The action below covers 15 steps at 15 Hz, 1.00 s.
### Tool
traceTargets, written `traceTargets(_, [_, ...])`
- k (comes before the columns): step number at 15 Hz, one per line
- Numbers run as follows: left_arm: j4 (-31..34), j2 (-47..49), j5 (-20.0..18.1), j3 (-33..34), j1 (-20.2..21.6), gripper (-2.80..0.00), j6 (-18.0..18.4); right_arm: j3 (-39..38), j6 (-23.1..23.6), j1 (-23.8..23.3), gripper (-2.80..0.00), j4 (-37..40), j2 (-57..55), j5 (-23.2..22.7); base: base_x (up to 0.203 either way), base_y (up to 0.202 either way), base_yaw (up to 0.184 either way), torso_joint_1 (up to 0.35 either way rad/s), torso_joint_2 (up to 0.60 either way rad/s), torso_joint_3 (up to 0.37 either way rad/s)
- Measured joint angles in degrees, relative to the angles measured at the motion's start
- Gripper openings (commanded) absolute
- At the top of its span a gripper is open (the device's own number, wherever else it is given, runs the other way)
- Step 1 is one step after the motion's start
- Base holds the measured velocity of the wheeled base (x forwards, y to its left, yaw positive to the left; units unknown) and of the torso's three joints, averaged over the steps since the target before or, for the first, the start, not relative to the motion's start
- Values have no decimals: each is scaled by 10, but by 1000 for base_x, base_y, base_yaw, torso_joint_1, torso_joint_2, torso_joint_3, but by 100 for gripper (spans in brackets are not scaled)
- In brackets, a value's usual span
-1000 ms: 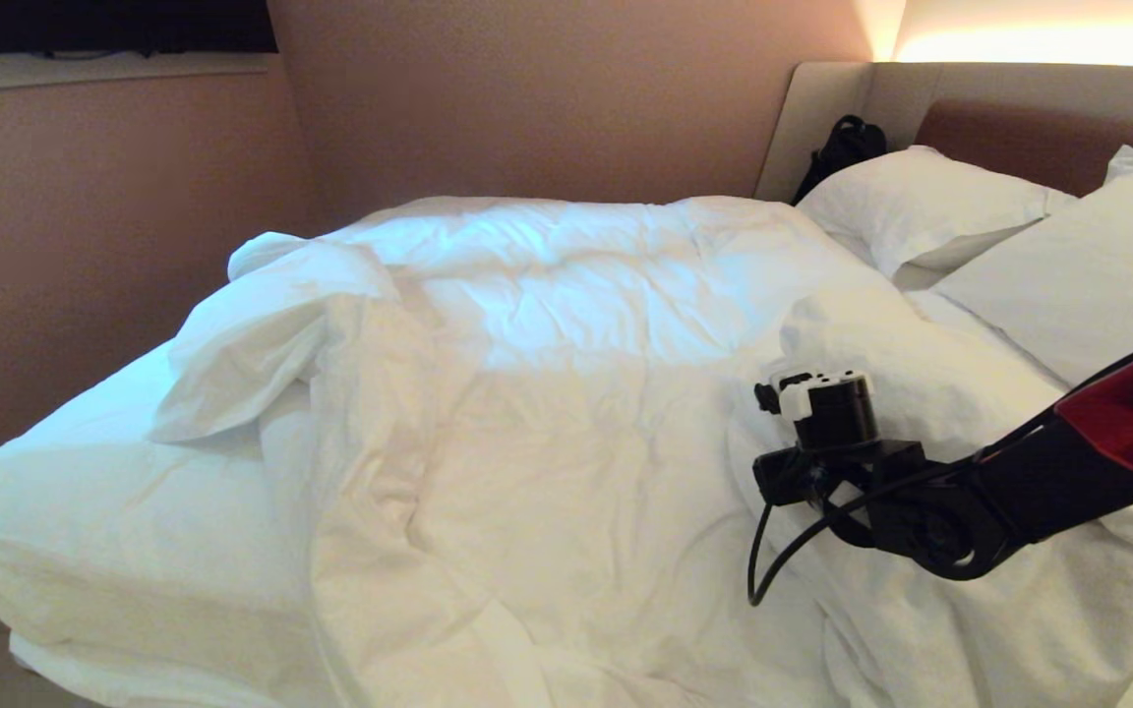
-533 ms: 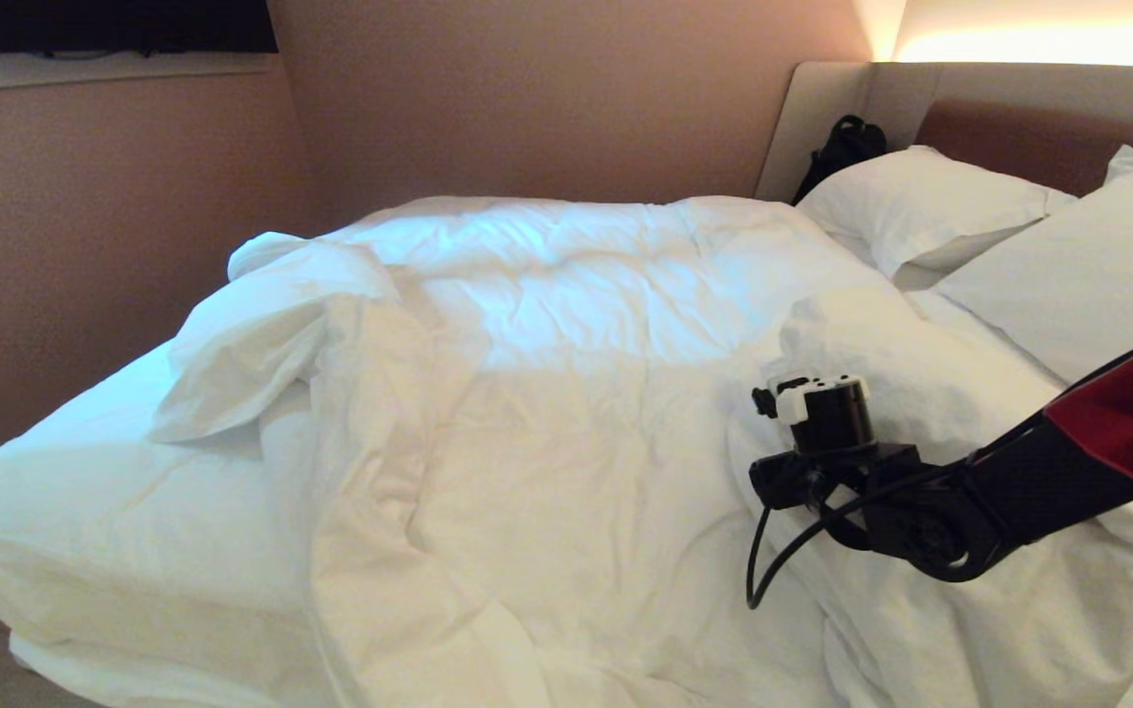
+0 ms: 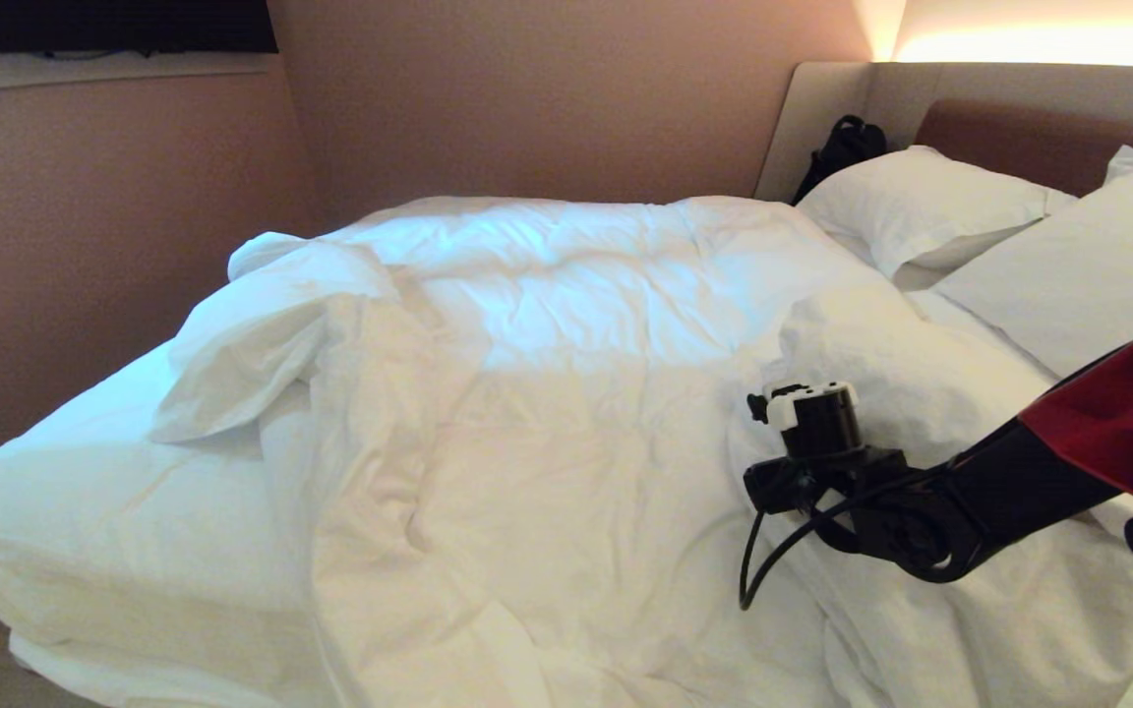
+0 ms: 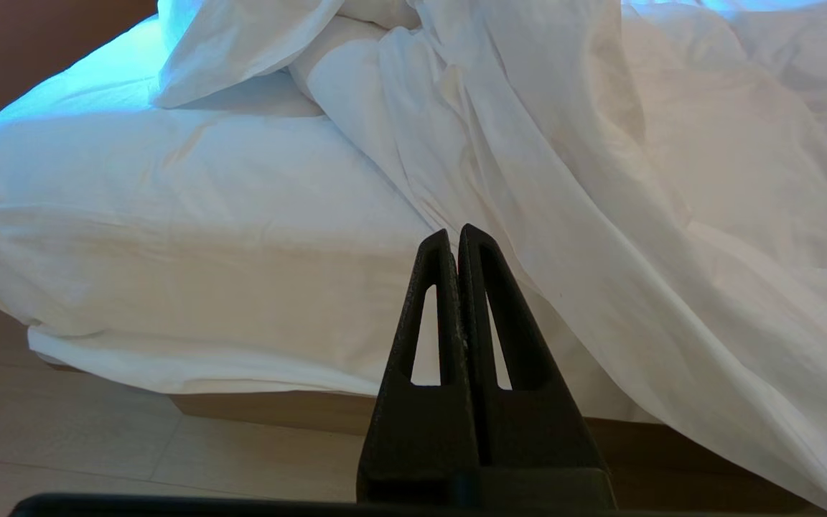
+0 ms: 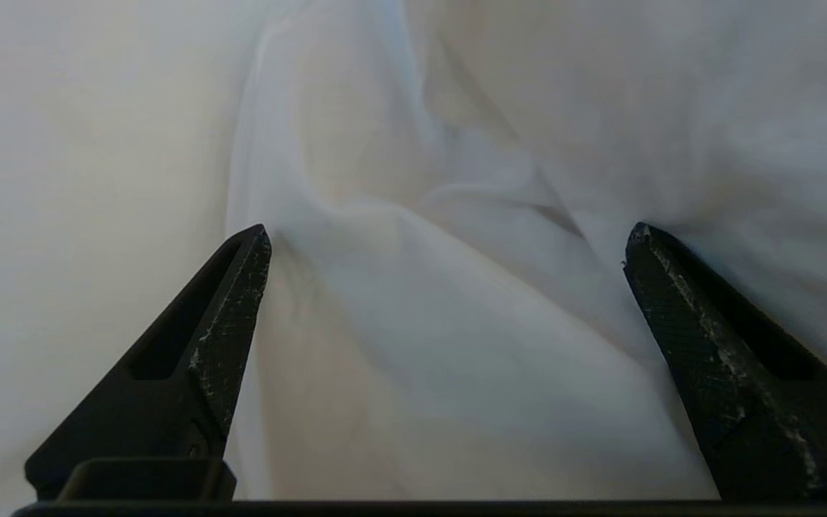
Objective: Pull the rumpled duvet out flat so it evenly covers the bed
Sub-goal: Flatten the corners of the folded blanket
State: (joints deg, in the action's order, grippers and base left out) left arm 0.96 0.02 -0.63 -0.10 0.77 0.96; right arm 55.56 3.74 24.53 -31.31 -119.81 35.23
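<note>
Here's the bed running from seven o'clock up toward the headboard at one o'clock, and the duvet sprawls over the middle and near side of it, rumpled, thick with creases. Over at nine o'clock a corner of it is folded back on itself in a puffy lump, and beside that fold a stretch of fitted sheet lies bare down to the foot of the mattress. Two pillows sit up at the head, around two o'clock, with a dark bag wedged behind them against the padded corner. In comes the right arm from four o'clock, red shell and black links, its wrist hanging low over the duvet's near half; the right pincer is spread wide, tips aimed down at a raised ridge of white cloth lying between them, nothing pinched. The left pincer sits low off the bed's side near the foot, pressed together and empty, looking across tan floor at the wooden base, the sheeted mattress edge and the duvet spilling over the side.
</note>
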Motion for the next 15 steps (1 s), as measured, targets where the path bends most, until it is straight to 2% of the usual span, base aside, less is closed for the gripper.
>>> traceTargets(15, [0,0,0,0,0,-280,0,8,-5,0,0,-1,-27,1,0,0,0,0,0,0])
